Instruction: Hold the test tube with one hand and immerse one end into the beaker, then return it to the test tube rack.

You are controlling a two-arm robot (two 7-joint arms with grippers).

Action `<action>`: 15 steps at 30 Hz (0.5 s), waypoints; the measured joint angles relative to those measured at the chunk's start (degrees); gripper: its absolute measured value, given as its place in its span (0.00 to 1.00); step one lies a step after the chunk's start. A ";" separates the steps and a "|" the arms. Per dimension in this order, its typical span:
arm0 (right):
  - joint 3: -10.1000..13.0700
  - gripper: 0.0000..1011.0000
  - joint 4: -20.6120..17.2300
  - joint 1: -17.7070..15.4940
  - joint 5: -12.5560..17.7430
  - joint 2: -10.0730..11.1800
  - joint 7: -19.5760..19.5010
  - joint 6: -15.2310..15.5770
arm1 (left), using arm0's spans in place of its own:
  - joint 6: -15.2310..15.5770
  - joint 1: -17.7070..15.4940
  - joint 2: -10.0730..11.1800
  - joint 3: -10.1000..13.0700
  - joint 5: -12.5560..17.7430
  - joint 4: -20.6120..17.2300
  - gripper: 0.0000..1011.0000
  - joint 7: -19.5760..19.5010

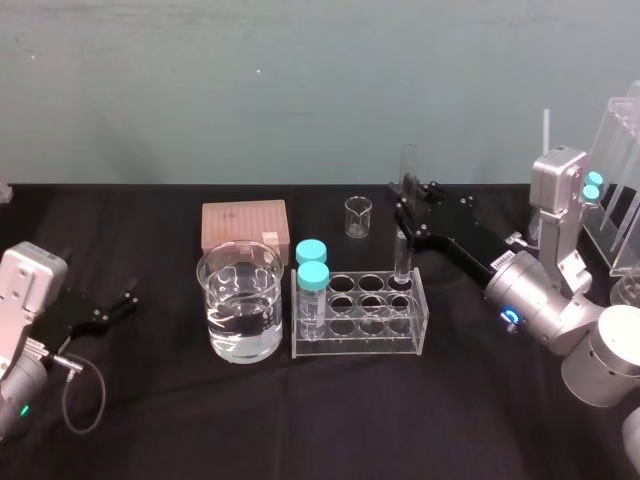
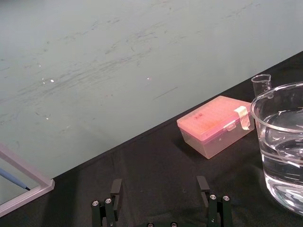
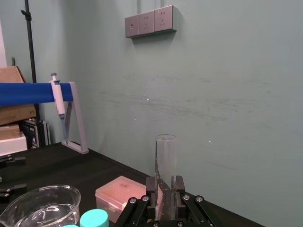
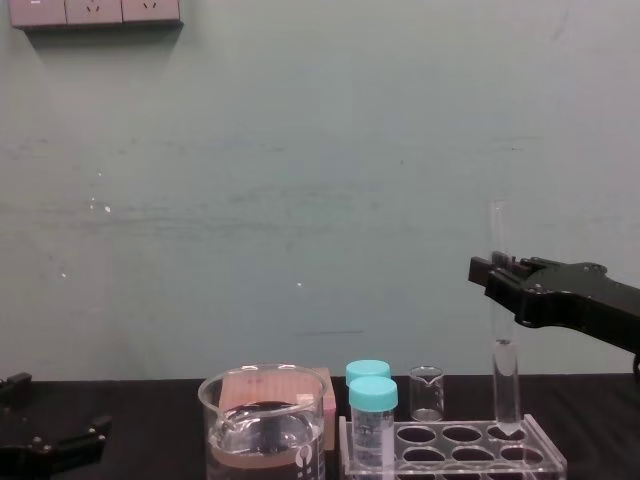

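My right gripper is shut on the test tube, a long clear tube held upright by its upper part. The same grip shows in the chest view and the right wrist view. The tube's rounded lower end is at the back right hole of the test tube rack; I cannot tell whether it rests inside. The beaker, holding clear liquid, stands just left of the rack. My left gripper is parked at the far left, open with nothing between its fingers.
Two teal-capped vials stand in the rack's left holes. A pink lidded box and a tiny clear beaker sit behind the beaker and the rack. A clear angled stand is at the far right.
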 joint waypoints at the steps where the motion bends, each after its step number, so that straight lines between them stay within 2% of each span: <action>1: -0.05 0.22 0.16 0.12 0.01 -0.08 0.07 -0.04 | 0.00 0.00 0.00 0.00 0.00 0.00 0.99 0.00; 15: -0.75 0.22 1.92 1.20 -0.02 -0.45 0.68 0.18 | 0.00 0.00 0.00 0.00 0.00 0.00 0.99 0.00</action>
